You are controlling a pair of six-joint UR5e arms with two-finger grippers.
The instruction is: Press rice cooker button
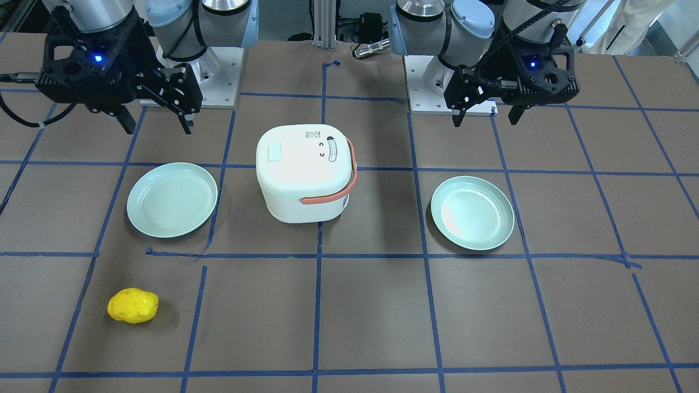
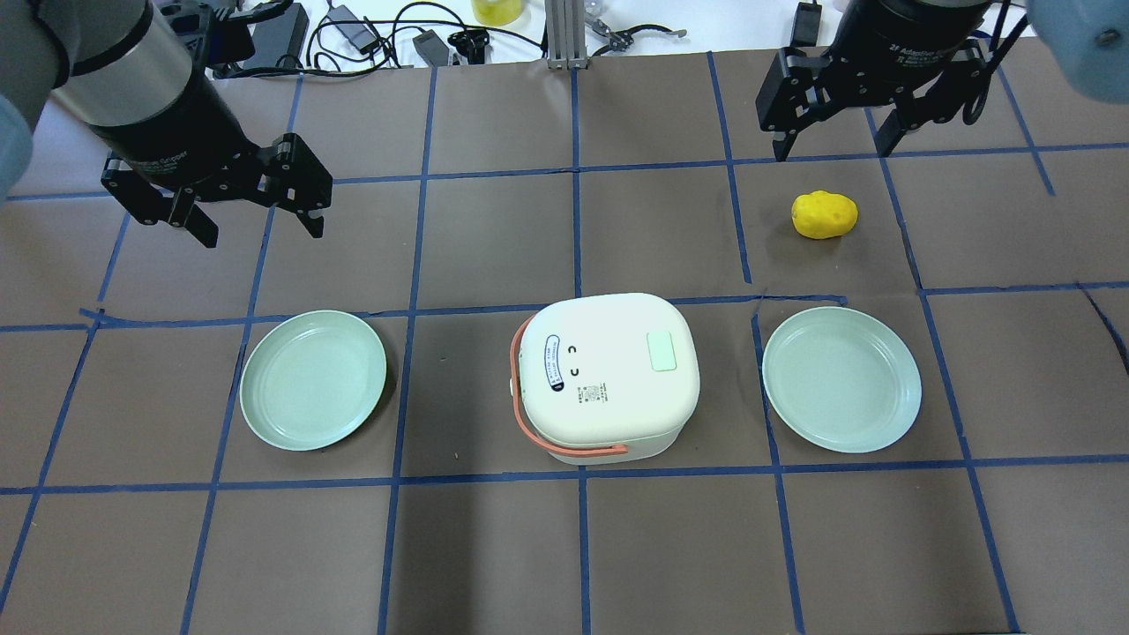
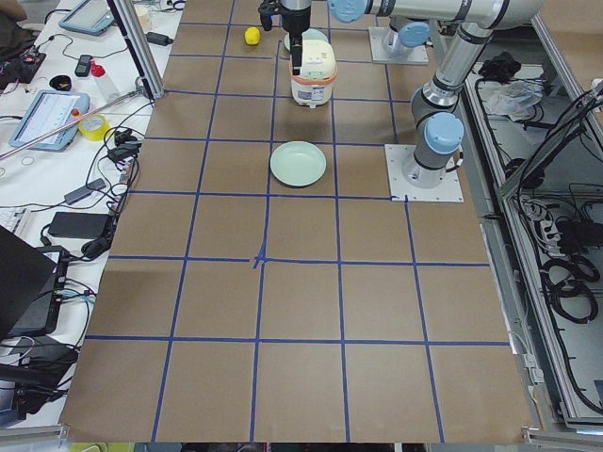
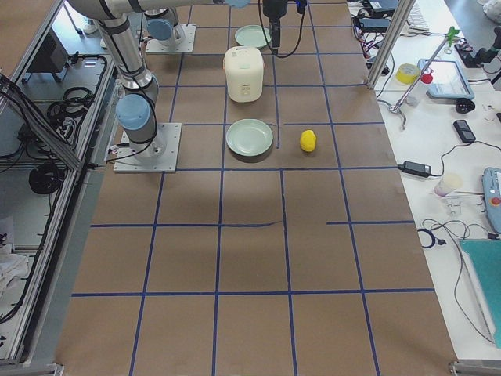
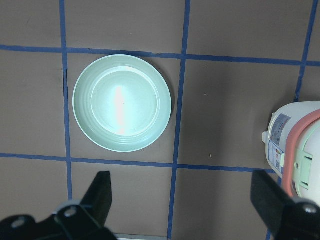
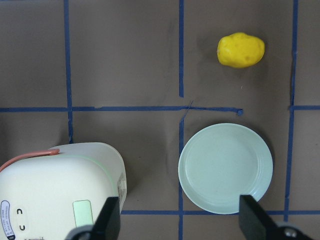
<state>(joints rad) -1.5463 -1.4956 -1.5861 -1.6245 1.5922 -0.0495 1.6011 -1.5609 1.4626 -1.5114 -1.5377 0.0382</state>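
Rice cooker (image 2: 609, 375): standing upright mid-table, between the plates, lid shut, longer side running left to right.
Green button (image 2: 662, 351): sitting on the lid, toward the right plate.
Pink handle (image 2: 520, 414): draping the left edge.
Left plate (image 2: 313, 379): lying face up, bare floor showing.
Right plate (image 2: 841, 379): matching it.
Yellow lump (image 2: 824, 214): resting beyond the right plate.
Left gripper (image 2: 262, 231): hovering farther out, fingers spread, released.
Right gripper (image 2: 830, 152): hanging farthest, fingers spread, released.

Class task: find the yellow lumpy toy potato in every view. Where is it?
Front-facing: yellow lumpy toy potato lower left.
Overhead: potato upper right.
Exterior left: potato top, left of centre.
Exterior right: potato above centre.
Left wrist: not in it.
Right wrist: potato upper right.
Shared landmark: white rice cooker with orange handle.
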